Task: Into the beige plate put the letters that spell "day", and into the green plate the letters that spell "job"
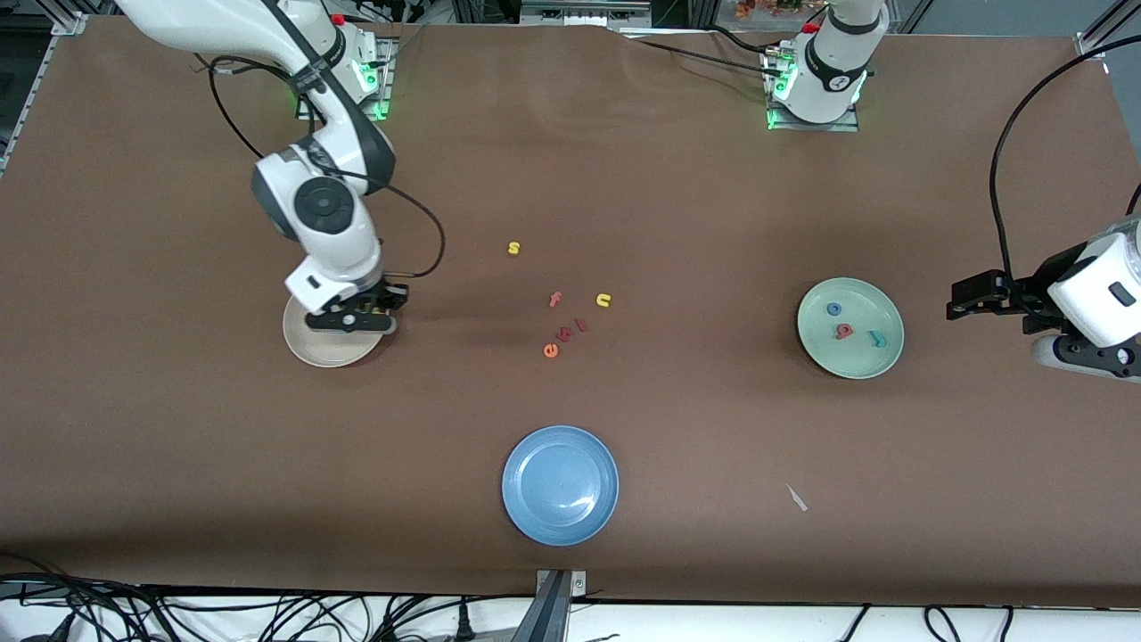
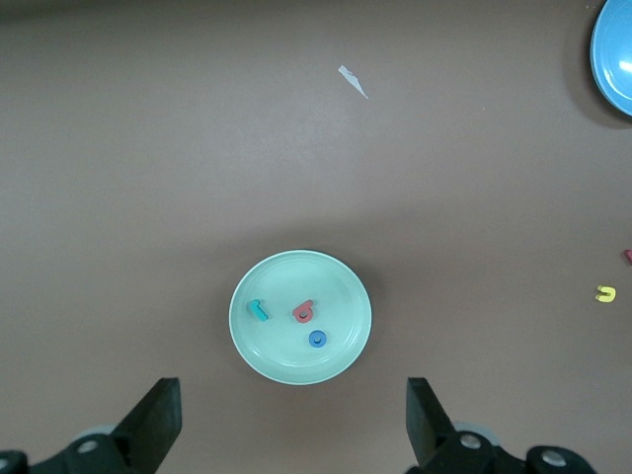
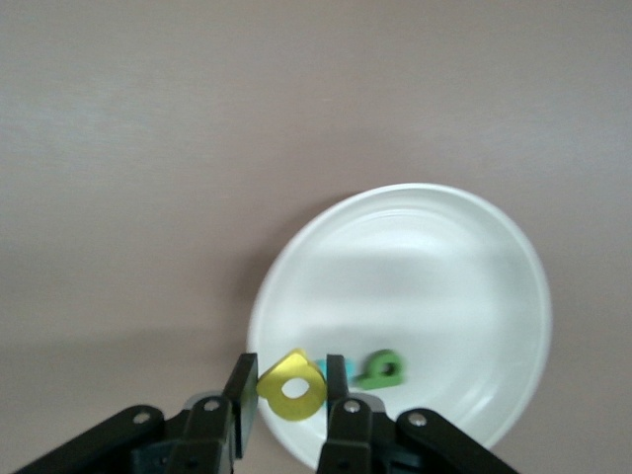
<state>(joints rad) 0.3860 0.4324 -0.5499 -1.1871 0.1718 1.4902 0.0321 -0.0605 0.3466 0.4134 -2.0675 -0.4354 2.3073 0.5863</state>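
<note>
While right gripper [image 3: 292, 395] pinches yellow a [image 3: 292, 385] over beige plate [image 3: 434, 286] rim, left gripper [image 2: 294, 420] waits spread

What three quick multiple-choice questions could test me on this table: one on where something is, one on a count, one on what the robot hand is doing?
1. Where is the right end effector?
A. over the blue plate
B. over the beige plate
C. over the green plate

2. How many letters lie in the green plate?
A. one
B. three
C. five

3. What is the right end effector doing?
A. gripping a yellow letter
B. hanging open and empty
C. gripping a plate

Answers:
1 B: it hangs above the beige plate.
2 B: blue, red and teal ones lie there.
3 A: the yellow letter sits between its fingers.
</note>
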